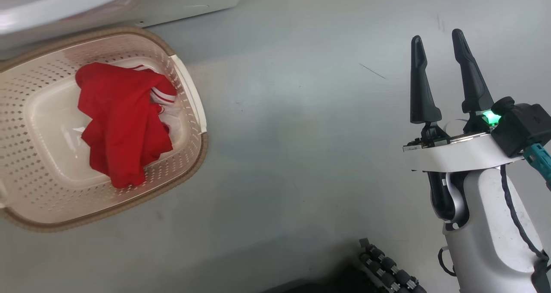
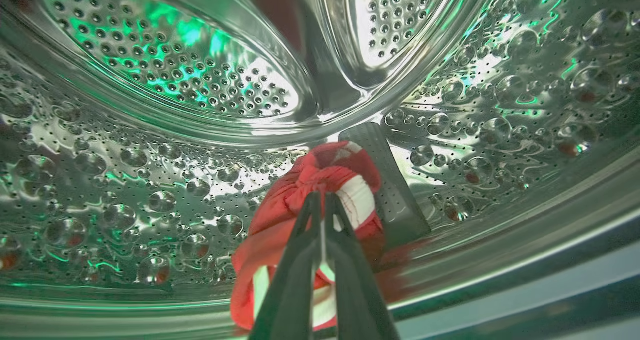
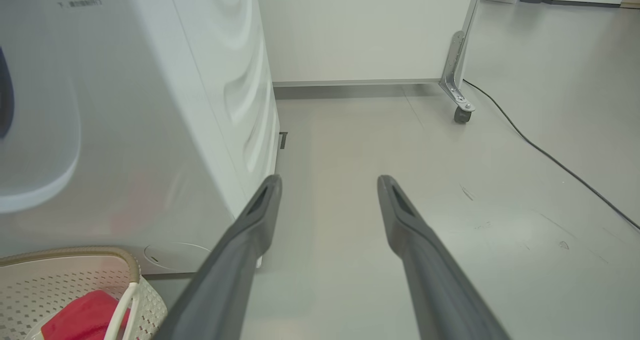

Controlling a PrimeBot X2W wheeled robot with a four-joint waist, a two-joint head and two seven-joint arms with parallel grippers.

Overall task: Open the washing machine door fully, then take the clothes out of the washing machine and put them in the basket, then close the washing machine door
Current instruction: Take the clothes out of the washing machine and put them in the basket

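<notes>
Inside the perforated steel drum (image 2: 150,190) of the washing machine (image 3: 125,130), my left gripper (image 2: 322,197) is shut on a red garment with white trim (image 2: 320,180) that lies on the drum floor. One red garment (image 1: 122,121) lies in the cream basket (image 1: 189,155) on the floor, and a corner of the garment (image 3: 82,315) and basket (image 3: 30,285) appear in the right wrist view. My right gripper (image 1: 437,39) hovers open over bare floor, well right of the basket, with nothing between its fingers. The washing machine door is out of view.
The washer's white front (image 1: 64,4) stands right behind the basket. A wheeled white partition (image 3: 370,30) stands beyond the machine, with a black cable (image 3: 550,158) running across the grey floor at the right. A dark ribbed conduit (image 1: 387,267) shows near my base.
</notes>
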